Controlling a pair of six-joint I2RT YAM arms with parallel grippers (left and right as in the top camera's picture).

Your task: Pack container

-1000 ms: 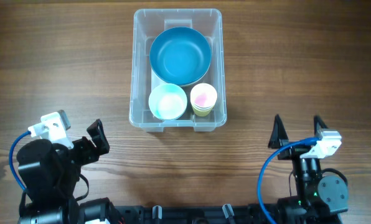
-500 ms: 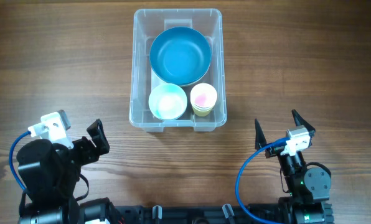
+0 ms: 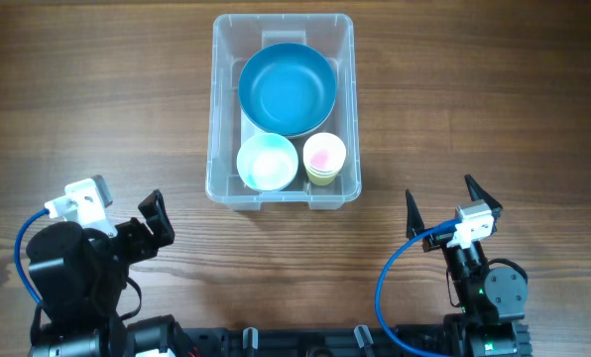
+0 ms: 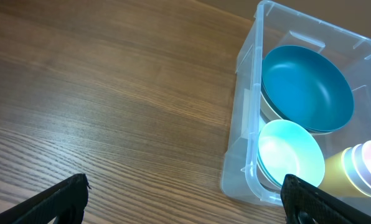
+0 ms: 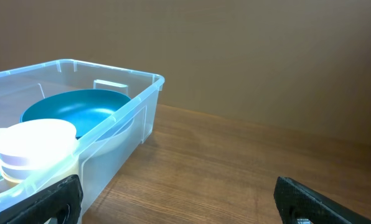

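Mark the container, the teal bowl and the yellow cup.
container (image 3: 222, 99): overhead view, on its left side wall.
teal bowl (image 3: 287, 89): overhead view, middle of its inside.
yellow cup (image 3: 324, 155): overhead view, pinkish inside seen through its mouth.

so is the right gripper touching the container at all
Apart. The overhead view shows the right gripper open, with a stretch of bare table between it and the container.

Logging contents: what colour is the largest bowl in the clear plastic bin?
The large bowl is teal blue; overhead view best.
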